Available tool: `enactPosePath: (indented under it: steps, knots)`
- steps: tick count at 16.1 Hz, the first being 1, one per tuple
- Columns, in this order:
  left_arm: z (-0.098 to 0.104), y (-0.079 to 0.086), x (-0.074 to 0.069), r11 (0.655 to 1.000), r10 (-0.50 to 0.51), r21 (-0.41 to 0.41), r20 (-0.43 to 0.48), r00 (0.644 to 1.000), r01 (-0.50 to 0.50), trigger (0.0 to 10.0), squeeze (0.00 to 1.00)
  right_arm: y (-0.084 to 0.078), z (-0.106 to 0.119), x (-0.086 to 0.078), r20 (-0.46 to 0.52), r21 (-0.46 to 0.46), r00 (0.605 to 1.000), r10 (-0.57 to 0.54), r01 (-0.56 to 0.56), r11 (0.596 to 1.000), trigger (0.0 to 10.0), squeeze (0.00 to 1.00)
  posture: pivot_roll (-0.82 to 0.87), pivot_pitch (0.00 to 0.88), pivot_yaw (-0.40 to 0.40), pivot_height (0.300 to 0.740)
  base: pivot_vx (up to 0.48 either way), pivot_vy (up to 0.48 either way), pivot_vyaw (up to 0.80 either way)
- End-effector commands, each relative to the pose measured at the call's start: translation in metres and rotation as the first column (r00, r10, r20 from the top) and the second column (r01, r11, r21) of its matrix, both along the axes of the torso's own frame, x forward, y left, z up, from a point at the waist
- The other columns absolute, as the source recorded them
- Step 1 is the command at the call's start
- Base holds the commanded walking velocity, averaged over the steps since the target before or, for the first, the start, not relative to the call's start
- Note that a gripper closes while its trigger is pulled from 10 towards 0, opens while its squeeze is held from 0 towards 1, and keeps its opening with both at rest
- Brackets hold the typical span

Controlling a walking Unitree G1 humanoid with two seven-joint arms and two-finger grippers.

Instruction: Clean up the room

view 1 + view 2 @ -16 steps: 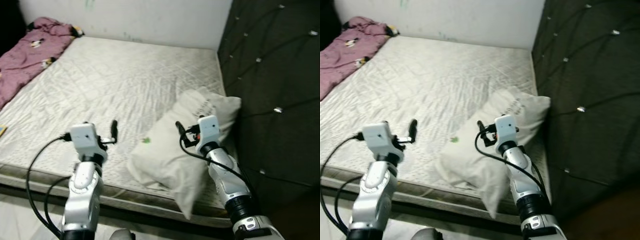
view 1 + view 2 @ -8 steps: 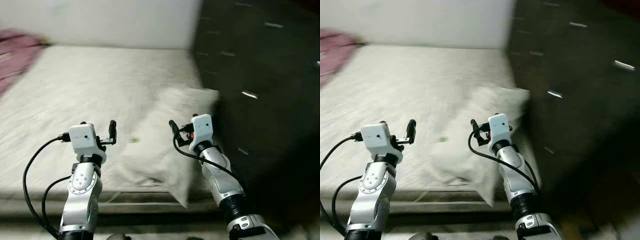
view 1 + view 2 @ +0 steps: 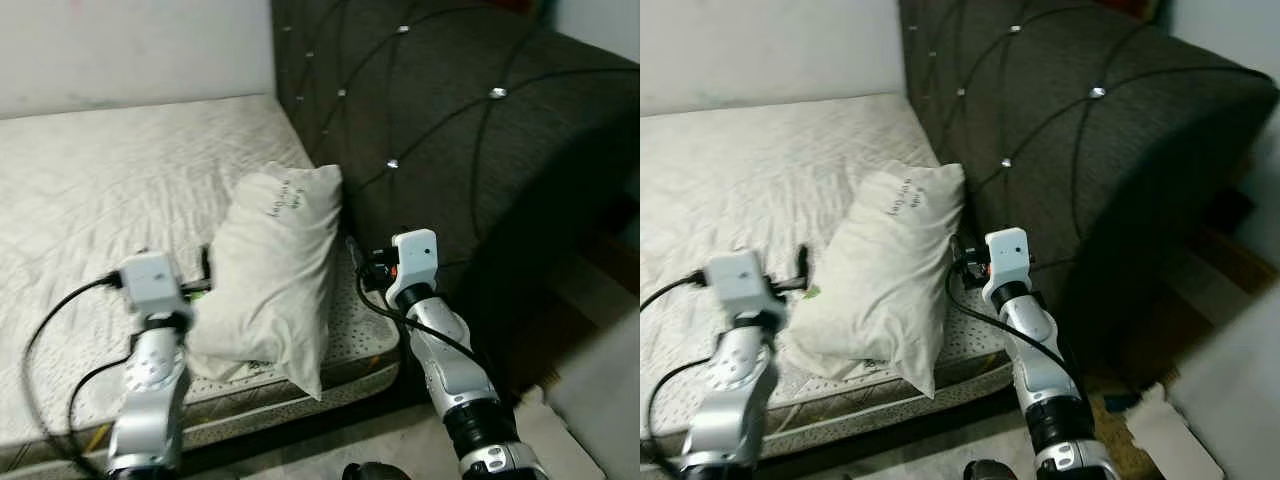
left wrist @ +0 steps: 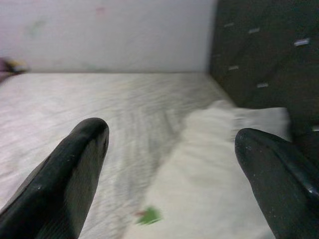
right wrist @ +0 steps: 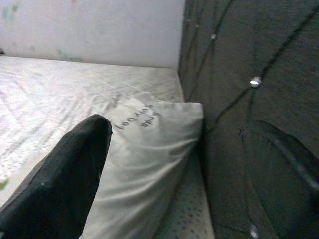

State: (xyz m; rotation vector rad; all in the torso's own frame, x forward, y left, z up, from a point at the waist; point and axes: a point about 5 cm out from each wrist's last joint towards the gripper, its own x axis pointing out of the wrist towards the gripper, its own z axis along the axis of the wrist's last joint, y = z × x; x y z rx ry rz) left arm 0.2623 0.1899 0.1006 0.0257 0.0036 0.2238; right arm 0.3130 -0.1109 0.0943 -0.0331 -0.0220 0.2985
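Pillow: a white pillow (image 3: pixel 272 268) with dark print near its top lies on the mattress (image 3: pixel 110 190). Its top end is just beside the headboard (image 3: pixel 440 130); its lower corner hangs over the mattress edge.

Left gripper: the left gripper (image 3: pixel 204 268) is raised at the pillow's left side, over the mattress. Its fingers (image 4: pixel 65 179) are spread wide and hold nothing. From the head views I cannot tell whether it touches the pillow.

Right gripper: the right gripper (image 3: pixel 357 262) is raised on the pillow's right, between pillow and headboard. Its fingers (image 5: pixel 65 174) are also parted and empty.

Change: the whole view has swung to the right since a second ago. The headboard now takes up much of the picture, and the purple blanket at the far left of the mattress has passed out of the head views. This is the camera turning, not the things moving. The pillow looks to lie as it did, by the headboard.

Arms versus earlier: both arms keep the same raised pose, open and empty, as in the earlier frames.

Meaning for the task: my judgement is that the robot is squaring up to the pillow, now between its two grippers, to straighten it. No grasp has begun.

Floor: pale patches show on the floor (image 3: pixel 600 400) to the right of the headboard, too unclear to identify.
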Motion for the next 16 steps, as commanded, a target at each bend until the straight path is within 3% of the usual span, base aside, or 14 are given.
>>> enactPosePath:
  steps: [1, 4, 7, 16]
  knots:
    - [0.004, 0.005, -0.002, 1.0, 0.015, 0.023, 0.016, 1.0, -0.015, 10.0, 0.0, 0.003, 0.001, -0.001, -0.002, 0.011, 1.0, 0.017, -0.017, 1.0, 10.0, 0.0, 0.02, 0.001, 0.007, 0.74, 0.0, 0.0, 0.0]
    - [0.002, 0.003, -0.004, 0.999, 0.025, 0.027, 0.001, 1.0, -0.025, 10.0, 0.0, 0.005, -0.001, -0.003, -0.015, -0.008, 0.999, 0.043, -0.043, 0.999, 10.0, 0.0, 0.02, 0.01, 0.002, 0.74, 0.0, 0.0, 0.0]
    - [0.002, 0.001, -0.004, 1.0, 0.008, 0.022, 0.004, 1.0, -0.008, 10.0, 0.0, 0.006, 0.0, -0.004, -0.015, -0.021, 0.999, 0.051, -0.052, 0.998, 10.0, 0.0, 0.02, 0.013, 0.001, 0.74, 0.0, 0.0, 0.8]
    - [0.002, -0.006, -0.001, 1.0, -0.017, 0.005, 0.009, 1.0, 0.017, 10.0, 0.0, 0.005, 0.002, -0.004, -0.011, -0.009, 0.997, 0.076, -0.076, 0.997, 10.0, 0.0, 0.01, 0.004, -0.01, 0.74, 0.0, 0.0, 0.0]
